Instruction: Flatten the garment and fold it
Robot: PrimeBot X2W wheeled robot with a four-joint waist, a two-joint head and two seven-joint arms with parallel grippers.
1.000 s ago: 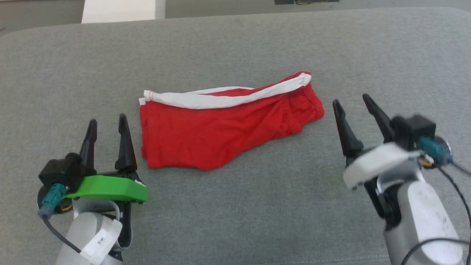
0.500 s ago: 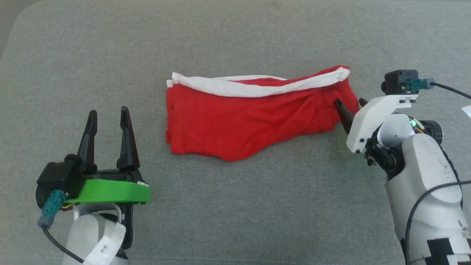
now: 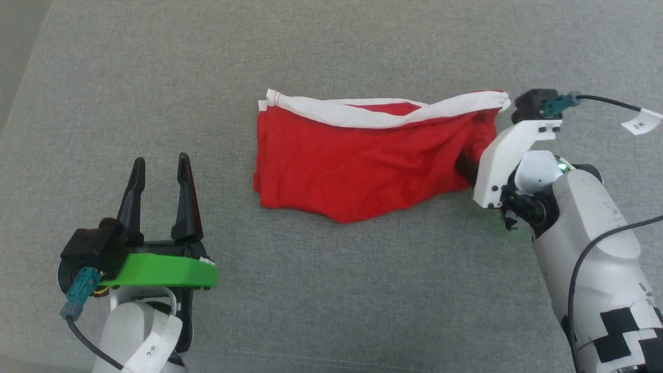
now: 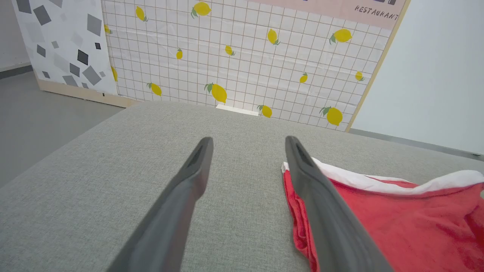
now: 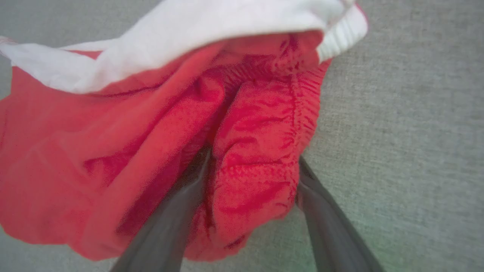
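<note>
The garment is bright red with a white band along its far edge, and it lies rumpled on the grey padded surface. My right gripper is at its right end, mostly hidden under its white mount. In the right wrist view the garment is close up, and my right gripper stands open with a bunched red fold between its two fingers. My left gripper is open and holds nothing, a short way left of the cloth and nearer to me. In the left wrist view my left gripper points past the garment's left edge.
The grey padded surface stretches wide on all sides of the cloth, with its left edge and the floor at the far left. Beyond the far edge stands a lemon-patterned panel.
The head camera has shifted. My right gripper has moved from beside the garment's right end onto it, and its open fingers now straddle a fold. The left gripper has moved a little sideways.
</note>
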